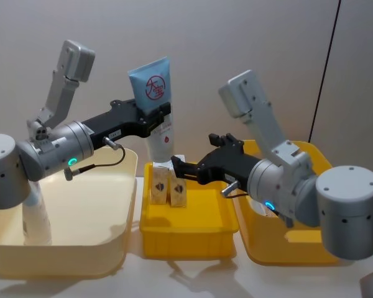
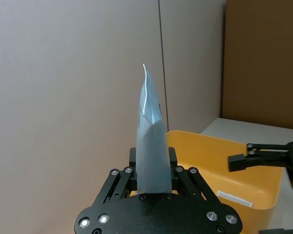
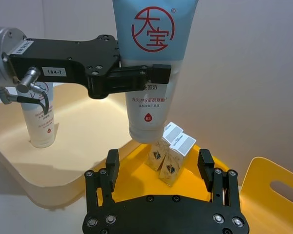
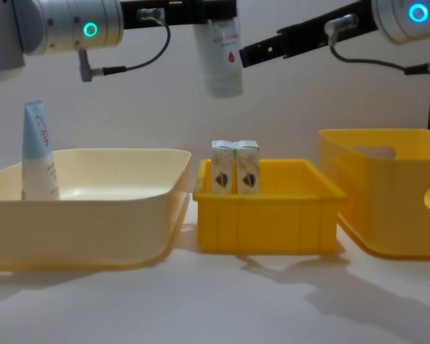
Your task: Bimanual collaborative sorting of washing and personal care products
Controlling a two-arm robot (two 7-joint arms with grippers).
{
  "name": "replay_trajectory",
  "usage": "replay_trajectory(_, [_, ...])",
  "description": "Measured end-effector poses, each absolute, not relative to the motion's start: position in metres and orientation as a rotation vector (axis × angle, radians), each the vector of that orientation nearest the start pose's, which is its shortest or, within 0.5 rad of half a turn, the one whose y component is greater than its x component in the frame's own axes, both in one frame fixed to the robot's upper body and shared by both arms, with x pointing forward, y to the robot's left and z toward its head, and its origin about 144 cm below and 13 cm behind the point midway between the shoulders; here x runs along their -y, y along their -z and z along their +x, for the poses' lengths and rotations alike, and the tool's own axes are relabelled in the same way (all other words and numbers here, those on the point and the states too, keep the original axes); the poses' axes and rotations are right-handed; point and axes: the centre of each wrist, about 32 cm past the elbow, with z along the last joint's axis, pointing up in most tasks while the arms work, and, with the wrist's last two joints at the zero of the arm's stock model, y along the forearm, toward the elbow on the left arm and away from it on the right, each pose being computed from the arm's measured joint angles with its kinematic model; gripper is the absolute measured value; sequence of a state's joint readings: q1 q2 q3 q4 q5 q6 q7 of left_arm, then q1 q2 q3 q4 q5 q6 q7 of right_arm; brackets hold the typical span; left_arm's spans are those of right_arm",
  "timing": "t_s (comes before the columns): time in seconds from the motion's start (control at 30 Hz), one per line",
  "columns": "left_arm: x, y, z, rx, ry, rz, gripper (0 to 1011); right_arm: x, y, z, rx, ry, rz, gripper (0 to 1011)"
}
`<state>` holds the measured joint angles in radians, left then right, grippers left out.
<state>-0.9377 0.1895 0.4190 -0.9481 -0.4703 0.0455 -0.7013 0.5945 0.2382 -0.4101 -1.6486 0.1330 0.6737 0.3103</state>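
Tube [image 1: 150,84] aloft, cap down; cartons [image 1: 160,185] upright; second tube [image 4: 37,154] standing.

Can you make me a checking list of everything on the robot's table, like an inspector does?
Surface: white table carrying three bins.
Job's things: light-blue tube held in the air, cap down; second tube standing in the cream bin; two small cartons upright, side by side, in the small yellow bin.
Clutter: nothing seen; the large yellow bin stands on the right.
Grippers: left gripper shut on the raised tube; right gripper with fingers open, empty, close by that tube.
Cables: black cable loops at the left wrist; second cable under the right arm.
Surroundings: plain wall behind.
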Motion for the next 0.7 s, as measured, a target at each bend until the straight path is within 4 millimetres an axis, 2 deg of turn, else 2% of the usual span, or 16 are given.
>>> replay_trajectory(0.7, [-0.217,-1.346,0.665,0.116,-0.578,-0.143,305,0.15,-1.347,0.556,0.105,0.976,-0.363,1001])
